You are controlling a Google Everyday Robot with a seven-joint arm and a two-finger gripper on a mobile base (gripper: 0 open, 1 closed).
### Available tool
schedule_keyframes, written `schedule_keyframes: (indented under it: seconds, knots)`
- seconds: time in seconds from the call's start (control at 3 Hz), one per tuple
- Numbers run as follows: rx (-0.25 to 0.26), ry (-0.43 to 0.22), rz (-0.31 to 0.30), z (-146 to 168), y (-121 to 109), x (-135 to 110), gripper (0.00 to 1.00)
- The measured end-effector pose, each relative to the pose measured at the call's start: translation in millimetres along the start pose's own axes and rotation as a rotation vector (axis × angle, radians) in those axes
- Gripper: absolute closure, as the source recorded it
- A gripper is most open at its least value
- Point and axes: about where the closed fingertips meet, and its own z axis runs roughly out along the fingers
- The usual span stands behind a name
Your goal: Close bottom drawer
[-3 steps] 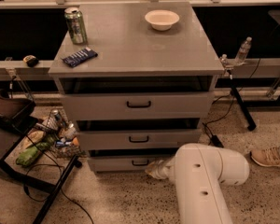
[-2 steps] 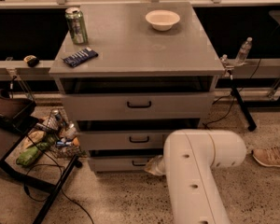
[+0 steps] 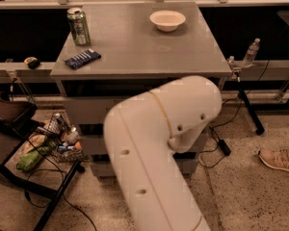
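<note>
The grey cabinet stands in the middle of the camera view. My white arm rises from the bottom edge and covers most of its three drawer fronts. Of the bottom drawer, only a sliver of grey front shows left of the arm and another sliver on the right; its black handle is hidden. I cannot tell how far it stands out. My gripper is hidden behind the arm, down by the drawers.
On the cabinet top are a green can, a white bowl and a dark blue packet. A wire basket of snacks on the floor by a black stand is at the left. A water bottle, floor cables and a shoe are at the right.
My arm has swung up and to the left in front of the cabinet. It now hides the drawer handles and the gripper, which showed at the bottom drawer before.
</note>
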Motion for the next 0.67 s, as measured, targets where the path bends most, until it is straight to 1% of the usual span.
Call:
schedule_keyframes:
  seconds: [0.33,0.67]
  knots:
    - [-0.197,0.176,0.11,-79,84,25,1.0]
    - [-0.267,0.335,0.284,-147,147,87,1.0]
